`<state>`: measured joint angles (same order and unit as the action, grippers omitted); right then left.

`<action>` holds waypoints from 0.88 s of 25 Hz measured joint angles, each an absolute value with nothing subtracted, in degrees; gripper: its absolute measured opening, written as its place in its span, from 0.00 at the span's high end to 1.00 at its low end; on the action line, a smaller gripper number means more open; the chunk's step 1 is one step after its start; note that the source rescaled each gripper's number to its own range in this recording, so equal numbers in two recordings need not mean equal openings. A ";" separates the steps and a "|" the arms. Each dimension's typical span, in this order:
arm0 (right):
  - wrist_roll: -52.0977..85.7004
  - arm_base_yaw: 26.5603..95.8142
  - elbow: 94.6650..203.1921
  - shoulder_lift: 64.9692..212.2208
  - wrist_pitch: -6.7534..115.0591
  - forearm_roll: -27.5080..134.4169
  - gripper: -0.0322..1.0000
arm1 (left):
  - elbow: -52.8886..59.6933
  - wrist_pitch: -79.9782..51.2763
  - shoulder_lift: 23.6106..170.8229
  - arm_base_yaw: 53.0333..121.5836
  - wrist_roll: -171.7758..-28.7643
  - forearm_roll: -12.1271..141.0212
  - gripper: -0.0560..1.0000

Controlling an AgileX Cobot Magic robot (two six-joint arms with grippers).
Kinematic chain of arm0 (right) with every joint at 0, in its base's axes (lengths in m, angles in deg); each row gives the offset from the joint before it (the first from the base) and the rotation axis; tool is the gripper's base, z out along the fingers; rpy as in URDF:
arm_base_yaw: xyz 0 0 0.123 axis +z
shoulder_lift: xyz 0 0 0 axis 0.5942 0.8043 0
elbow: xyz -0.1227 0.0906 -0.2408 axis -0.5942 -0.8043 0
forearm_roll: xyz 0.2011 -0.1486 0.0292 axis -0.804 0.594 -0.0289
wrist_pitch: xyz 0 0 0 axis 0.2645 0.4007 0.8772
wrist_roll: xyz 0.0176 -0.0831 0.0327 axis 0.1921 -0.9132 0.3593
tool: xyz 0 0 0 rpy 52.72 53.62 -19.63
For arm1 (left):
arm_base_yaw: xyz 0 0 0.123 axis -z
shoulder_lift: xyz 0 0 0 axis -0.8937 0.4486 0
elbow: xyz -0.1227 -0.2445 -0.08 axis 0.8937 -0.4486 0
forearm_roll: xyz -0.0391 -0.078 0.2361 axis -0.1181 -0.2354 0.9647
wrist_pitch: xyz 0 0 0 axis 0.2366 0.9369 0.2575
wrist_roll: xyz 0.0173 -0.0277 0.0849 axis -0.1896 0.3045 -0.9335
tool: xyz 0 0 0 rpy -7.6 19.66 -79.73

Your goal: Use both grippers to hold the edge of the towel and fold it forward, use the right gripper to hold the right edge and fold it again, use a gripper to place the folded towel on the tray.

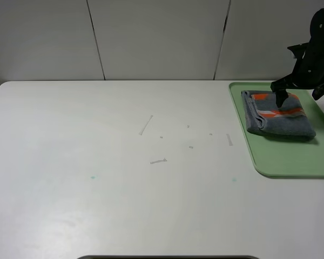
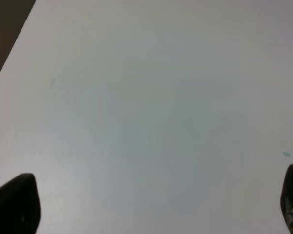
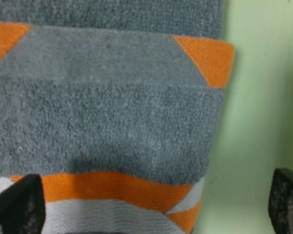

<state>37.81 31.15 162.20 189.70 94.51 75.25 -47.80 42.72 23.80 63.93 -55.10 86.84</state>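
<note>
In the exterior high view, the white table (image 1: 124, 178) is seen from above; the pale green tray (image 1: 291, 162) is set at its right side, and the towel (image 1: 278, 116) is laid folded on the tray's far half, with its orange-and-white band (image 1: 278, 110) turned upward; the right gripper (image 1: 299, 91) is held directly over the far edge of the towel, one black fingertip (image 1: 281, 97) being seen just at or above the cloth, though contact cannot be judged from here; the towel is not lifted or pinched. A few small pale scraps (image 1: 146, 125) are scattered on the table, well apart from the gripper. The left gripper is not shown in this view.

In the left wrist view, the left gripper (image 2: 151, 202) is seen with its fingers set wide apart, one black fingertip (image 2: 14, 204) at each side of the picture; only bare white table (image 2: 146, 97) is seen between and beyond them, and nothing is held.

In the right wrist view, the right gripper (image 3: 156, 204) is seen with its fingers spread wide, the fingertips (image 3: 17, 207) standing at either side; the dark grey towel (image 3: 112, 117) with its orange patches is spread between and beyond them, unclamped; the green tray (image 3: 259, 97) is seen just beside the towel, towards one finger.
</note>
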 joint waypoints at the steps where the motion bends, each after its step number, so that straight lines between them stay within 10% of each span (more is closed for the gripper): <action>1: 37.88 31.15 162.20 189.58 94.64 75.25 0.00 | -47.80 42.72 23.80 63.93 -55.10 86.84 0.00; 22: 40.75 31.15 161.78 172.79 114.16 61.77 0.00 | -47.80 42.72 23.80 63.93 -55.10 86.84 0.00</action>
